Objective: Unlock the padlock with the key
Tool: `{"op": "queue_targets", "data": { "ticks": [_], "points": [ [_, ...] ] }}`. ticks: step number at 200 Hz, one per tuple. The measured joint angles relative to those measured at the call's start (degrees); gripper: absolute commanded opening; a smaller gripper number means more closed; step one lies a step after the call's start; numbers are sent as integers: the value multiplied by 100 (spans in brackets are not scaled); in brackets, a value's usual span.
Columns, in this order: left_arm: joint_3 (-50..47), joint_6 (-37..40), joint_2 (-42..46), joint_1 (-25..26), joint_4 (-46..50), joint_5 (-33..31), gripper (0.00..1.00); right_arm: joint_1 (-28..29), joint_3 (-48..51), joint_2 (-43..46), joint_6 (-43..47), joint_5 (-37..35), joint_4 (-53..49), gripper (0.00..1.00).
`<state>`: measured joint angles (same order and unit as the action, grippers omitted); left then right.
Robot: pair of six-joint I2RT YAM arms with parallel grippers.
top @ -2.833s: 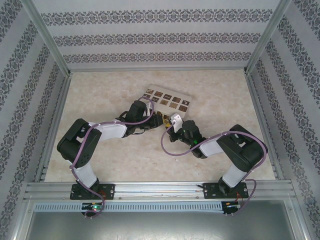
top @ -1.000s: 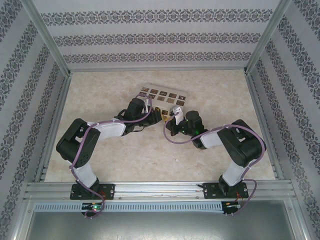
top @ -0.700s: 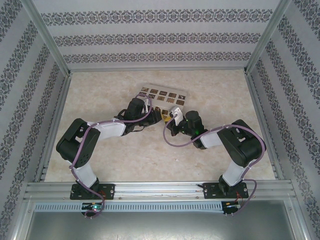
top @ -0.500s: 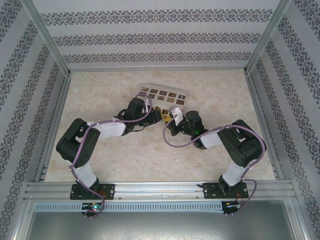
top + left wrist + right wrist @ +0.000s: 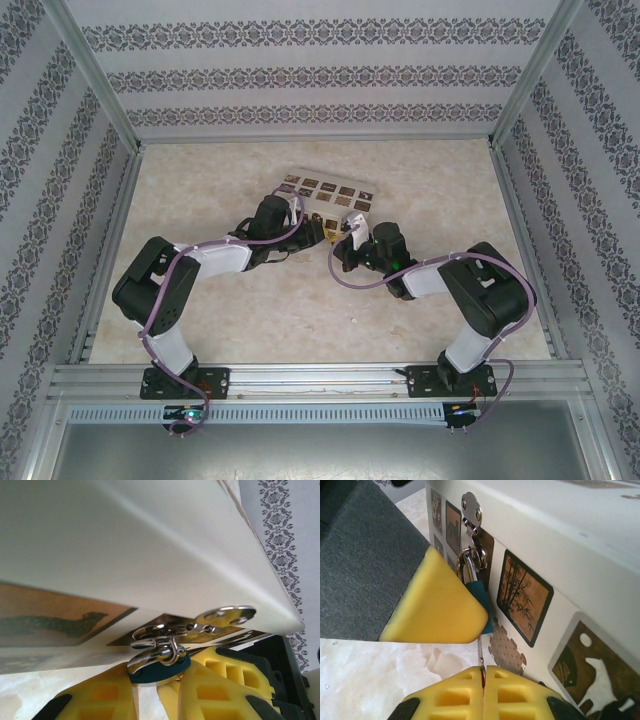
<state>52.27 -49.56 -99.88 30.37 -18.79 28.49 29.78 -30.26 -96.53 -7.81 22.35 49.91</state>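
Padlock (image 5: 160, 672) gets pinched by left claw (image 5: 154, 687) to steady it; right claw (image 5: 483, 682), clamped on key (image 5: 480, 659), aims from below.

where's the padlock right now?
Left wrist view, bottom centre: the padlock hangs from the hasp on the box front, pinched in the left gripper.
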Motion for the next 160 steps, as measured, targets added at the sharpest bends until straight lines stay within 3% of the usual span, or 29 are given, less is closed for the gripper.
{"op": "queue_targets", "data": {
  "ticks": [160],
  "points": [
    [0,138,26,-76,20,337,20,-153,11,17,-638,529,46,0]
  ]
}}
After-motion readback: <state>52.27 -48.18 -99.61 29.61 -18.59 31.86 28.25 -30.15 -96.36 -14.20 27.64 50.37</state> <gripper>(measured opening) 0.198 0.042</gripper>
